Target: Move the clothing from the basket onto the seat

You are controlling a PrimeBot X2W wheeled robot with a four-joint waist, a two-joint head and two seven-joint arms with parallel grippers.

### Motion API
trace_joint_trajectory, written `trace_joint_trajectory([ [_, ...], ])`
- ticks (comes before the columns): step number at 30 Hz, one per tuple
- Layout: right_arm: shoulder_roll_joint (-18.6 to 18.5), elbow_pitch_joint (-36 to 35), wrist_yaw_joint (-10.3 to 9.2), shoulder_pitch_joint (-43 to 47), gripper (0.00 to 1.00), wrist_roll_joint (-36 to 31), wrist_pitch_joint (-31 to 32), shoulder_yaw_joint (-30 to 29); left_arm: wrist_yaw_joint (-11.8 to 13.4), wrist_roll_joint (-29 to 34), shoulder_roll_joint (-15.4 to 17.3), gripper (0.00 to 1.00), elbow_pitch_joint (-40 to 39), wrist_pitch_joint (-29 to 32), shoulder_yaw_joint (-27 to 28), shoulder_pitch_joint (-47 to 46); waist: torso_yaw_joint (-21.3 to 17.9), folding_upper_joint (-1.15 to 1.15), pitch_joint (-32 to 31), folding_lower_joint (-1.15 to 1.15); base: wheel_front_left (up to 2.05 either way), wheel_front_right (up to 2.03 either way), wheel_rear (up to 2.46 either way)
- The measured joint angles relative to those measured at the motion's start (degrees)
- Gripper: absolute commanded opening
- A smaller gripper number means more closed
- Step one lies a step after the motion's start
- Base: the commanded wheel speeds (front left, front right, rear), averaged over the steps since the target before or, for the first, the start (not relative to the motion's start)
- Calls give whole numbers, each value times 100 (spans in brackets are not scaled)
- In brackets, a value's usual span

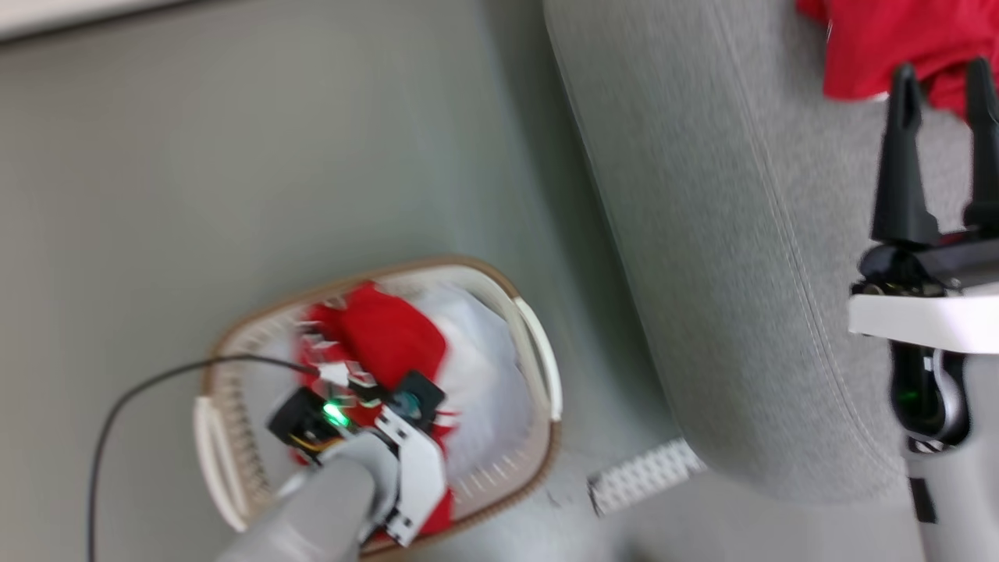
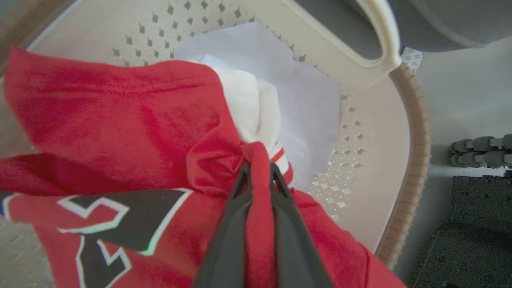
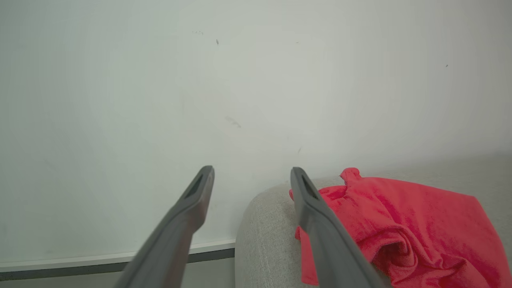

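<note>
One fold of clothing (image 2: 120, 120) tight in left hand (image 2: 259, 166) — right hand (image 3: 252, 170) agape.

one basket (image 1: 538, 351) in the lower left of the head view and one seat (image 1: 702, 234) across its upper right. red clothing in two lots: one garment (image 1: 874, 39) at the top right corner, and one red heap (image 1: 386, 336) inside the basket, its number of pieces unclear. one pale sheet (image 1: 484, 375) beside that heap. two grippers, the left gripper (image 2: 260, 168) and the right gripper (image 1: 942, 74), with two dark fingers each. one black cable (image 1: 226, 358). one white perforated strip (image 1: 644, 472) at bottom centre.
</note>
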Motion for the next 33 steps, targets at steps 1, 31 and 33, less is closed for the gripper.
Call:
trace_joint_trajectory([
  [1,-67,31,0,43,100,-3,0,-24,0,-107,-32,0,-69,-88,-57,63,60,0,-127,0,0,0,0],
  [31,-758,743,0,1910,100,544,-1,389,92,-2341,-35,0,-2754,-868,-186,332,1708,0,-3643,-1,0,0,0],
  [33,-742,764,0,1975,100,583,-1,464,160,-2351,35,0,-2994,-868,-100,247,1754,0,-3743,-1,0,0,0],
])
